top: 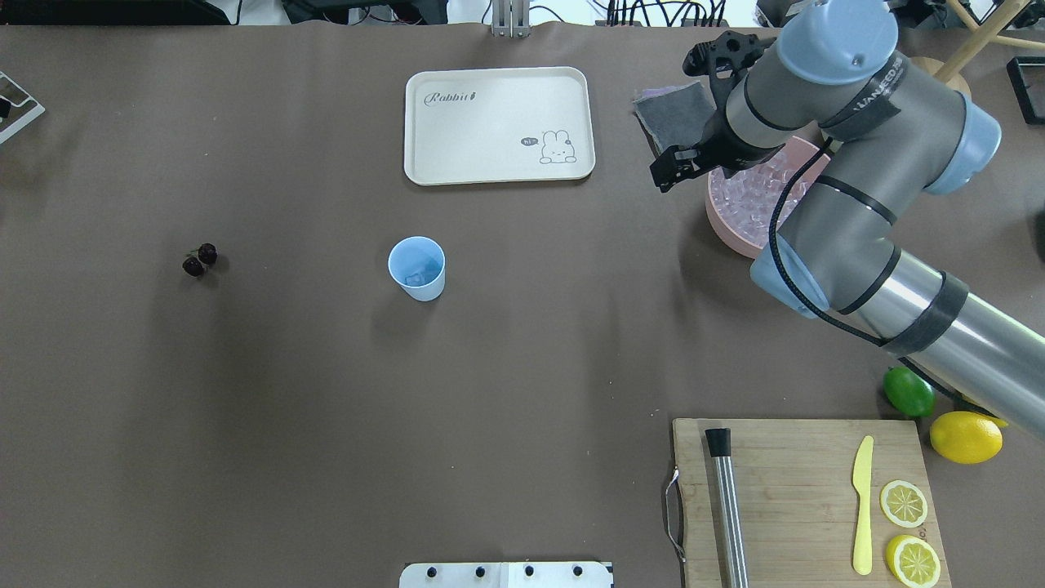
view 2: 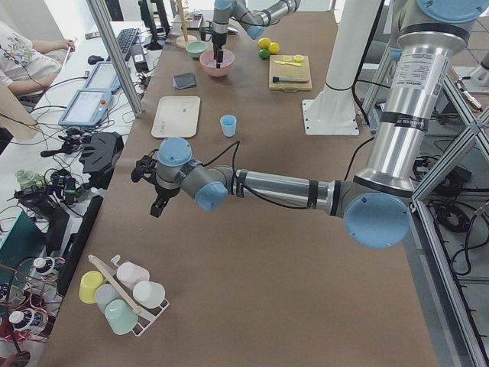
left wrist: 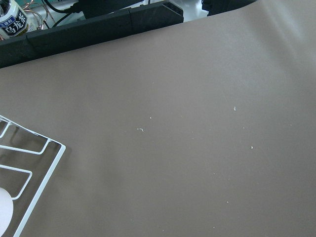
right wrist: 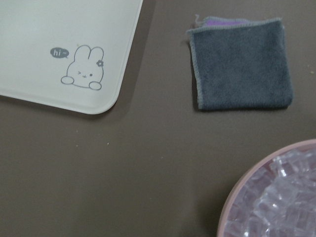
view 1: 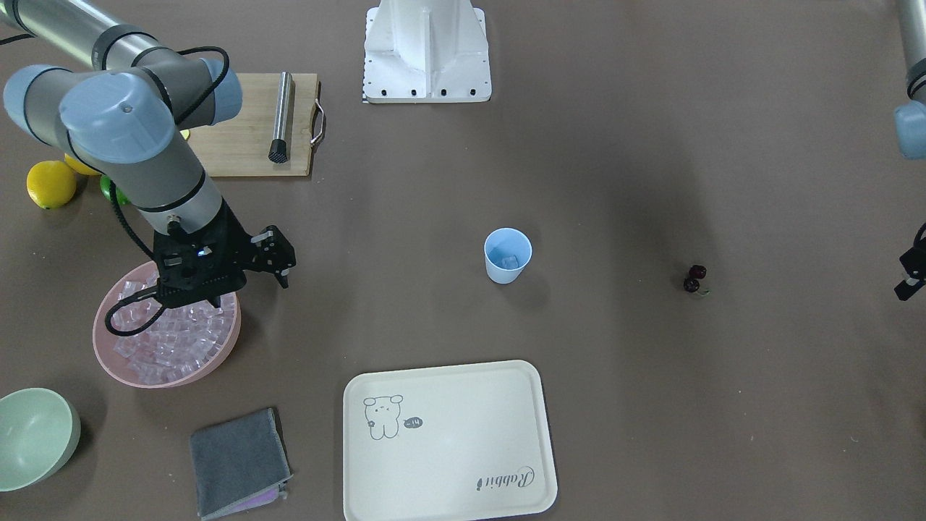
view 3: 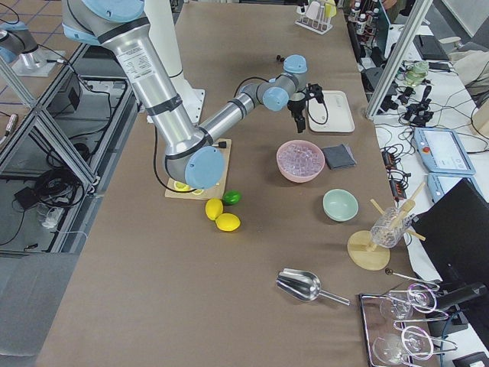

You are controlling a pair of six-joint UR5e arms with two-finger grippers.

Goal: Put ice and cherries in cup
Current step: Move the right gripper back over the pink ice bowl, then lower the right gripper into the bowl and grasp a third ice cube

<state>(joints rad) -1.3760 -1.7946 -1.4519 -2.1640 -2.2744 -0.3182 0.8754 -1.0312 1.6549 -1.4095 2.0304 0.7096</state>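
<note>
Brown paper covers the desk (top: 522,367). At far left the left gripper (view 2: 157,205) hangs over the paper; I cannot tell if it is apart. Two dark red cherries (top: 199,259) lie well left of the small light-blue plastic cup (top: 417,268), which stands upright with one clear ice cube (top: 416,278) inside. At right, the right gripper (top: 671,170) hangs beside the round pink bowl (top: 722,229) heaped with ice cubes (top: 744,194); it is open.

The left hand (view 1: 910,273) is cut off by the front view's edge, the right hand (top: 673,167) shows its jaws apart, and the right arm (top: 824,220) hides part of the pink bowl (top: 720,222) and its ice (top: 739,192).
</note>
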